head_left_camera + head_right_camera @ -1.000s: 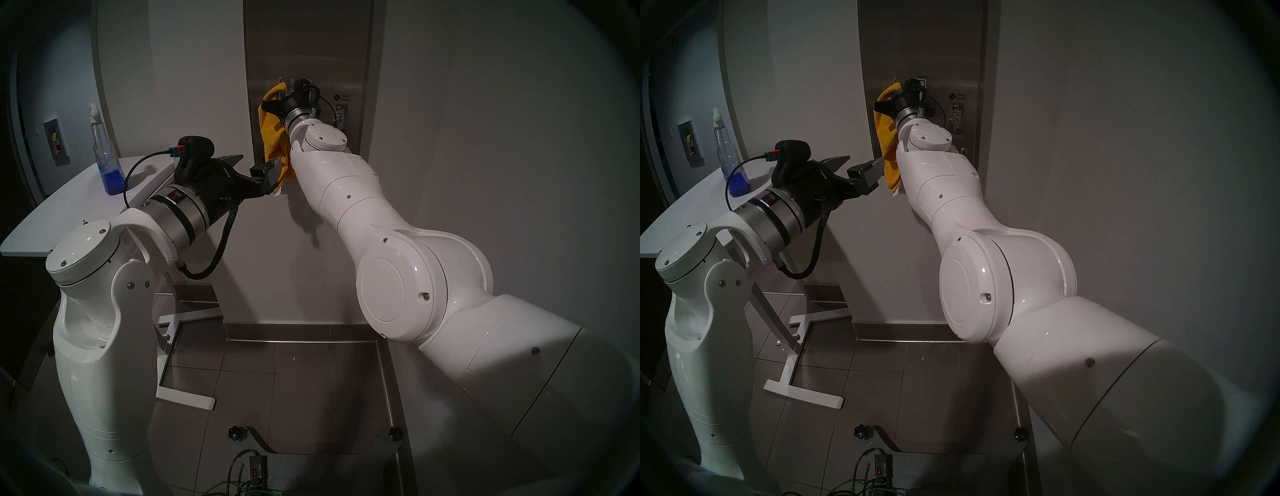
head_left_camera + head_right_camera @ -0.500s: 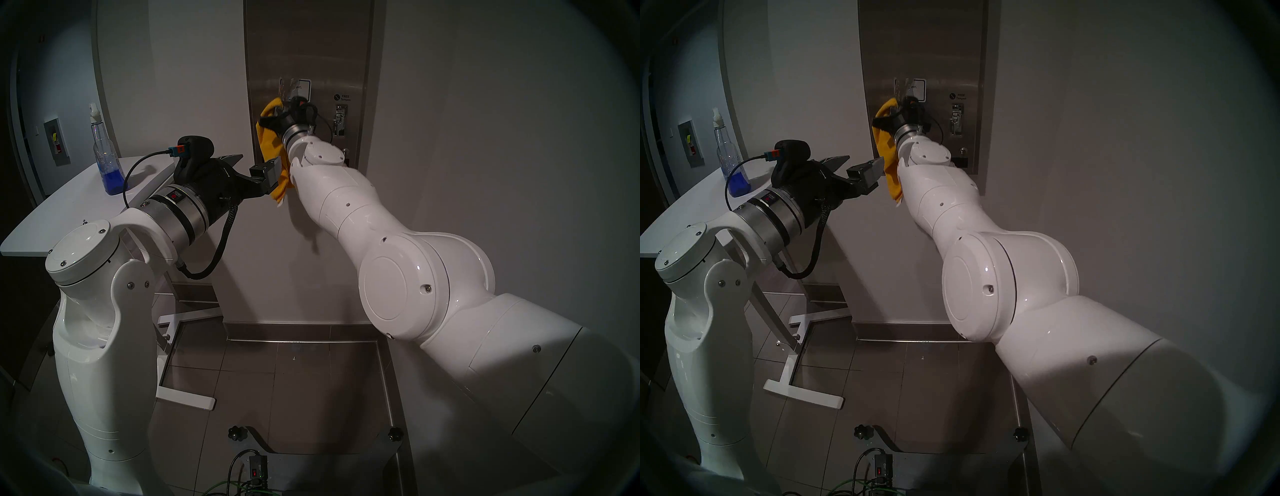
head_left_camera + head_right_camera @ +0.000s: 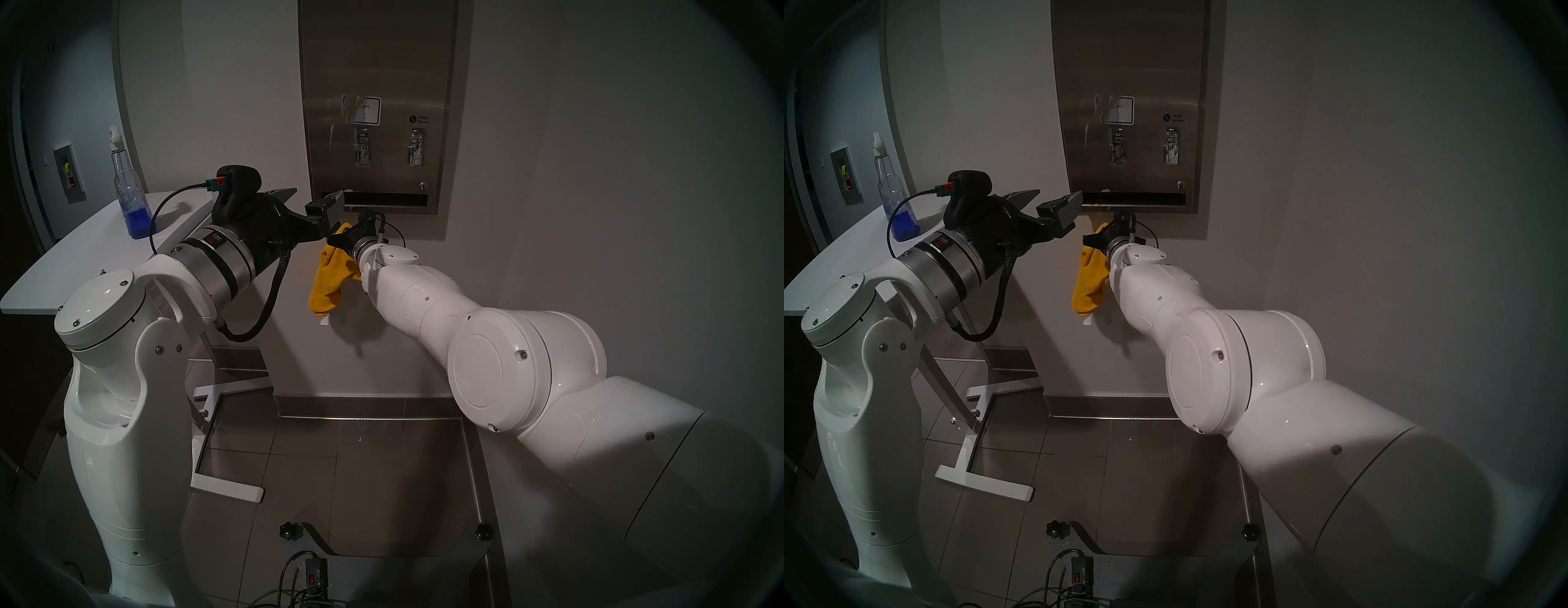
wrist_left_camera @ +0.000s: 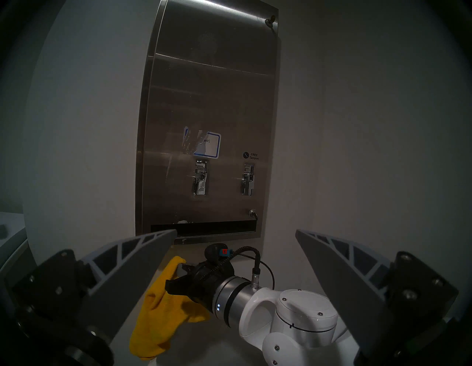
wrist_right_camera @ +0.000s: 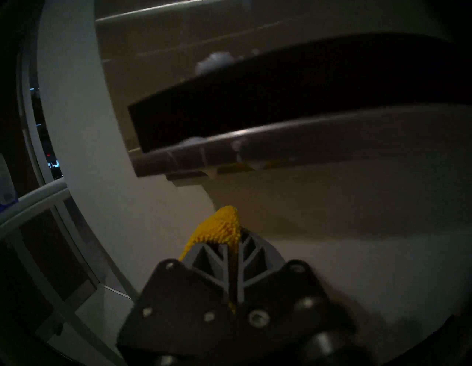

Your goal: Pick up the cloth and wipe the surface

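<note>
The right gripper (image 5: 233,245) has its jaws pressed together on the yellow cloth (image 3: 329,276), pinching one upper fold. The rest of the cloth hangs loose below the gripper, with a small white tag (image 3: 324,321) at its lowest point. The cloth is below the bottom edge of the steel dispenser panel (image 3: 377,63), in front of the white wall (image 3: 594,170), and is not on the panel face. In the right wrist view the gripper points toward the wall just under the panel's dark slot (image 5: 281,89).

The left gripper (image 4: 236,245) has its jaws spread wide apart and holds nothing. It is level, aimed at the lower part of the panel.

The panel carries a blue-edged label (image 4: 207,144) and two coin mechanisms (image 4: 200,177) below it.

A spray bottle (image 3: 129,191) with blue liquid stands on the white table (image 3: 63,263) at left.
</note>
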`<action>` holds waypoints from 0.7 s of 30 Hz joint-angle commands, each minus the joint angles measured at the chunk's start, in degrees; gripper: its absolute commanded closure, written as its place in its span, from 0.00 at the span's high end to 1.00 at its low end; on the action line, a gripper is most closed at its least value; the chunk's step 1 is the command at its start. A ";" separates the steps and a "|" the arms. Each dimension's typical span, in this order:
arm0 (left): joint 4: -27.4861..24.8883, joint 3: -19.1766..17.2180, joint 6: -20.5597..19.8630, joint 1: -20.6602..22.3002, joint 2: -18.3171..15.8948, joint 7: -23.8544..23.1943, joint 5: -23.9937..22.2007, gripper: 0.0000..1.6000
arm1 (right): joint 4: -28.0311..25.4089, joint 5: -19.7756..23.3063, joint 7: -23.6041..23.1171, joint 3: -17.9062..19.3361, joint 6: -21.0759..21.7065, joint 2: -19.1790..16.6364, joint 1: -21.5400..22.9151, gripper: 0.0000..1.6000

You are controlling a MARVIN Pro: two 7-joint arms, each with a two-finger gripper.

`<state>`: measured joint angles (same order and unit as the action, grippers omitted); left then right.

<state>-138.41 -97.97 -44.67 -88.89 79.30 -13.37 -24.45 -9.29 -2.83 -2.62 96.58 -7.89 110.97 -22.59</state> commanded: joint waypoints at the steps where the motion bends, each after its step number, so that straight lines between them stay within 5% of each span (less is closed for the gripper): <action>1: -1.05 -0.21 0.43 0.93 -0.04 -0.01 0.02 1.00 | -6.00 0.03 -0.08 -0.27 -3.86 0.74 5.80 0.00; 21: -0.47 -0.19 0.16 0.46 0.14 -0.34 0.12 1.00 | -8.61 -0.65 -0.40 -1.91 -3.82 3.00 6.57 0.00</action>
<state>-137.88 -97.97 -44.91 -89.32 79.47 -13.69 -24.33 -11.35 -2.93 -1.80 95.81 -8.32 111.40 -22.57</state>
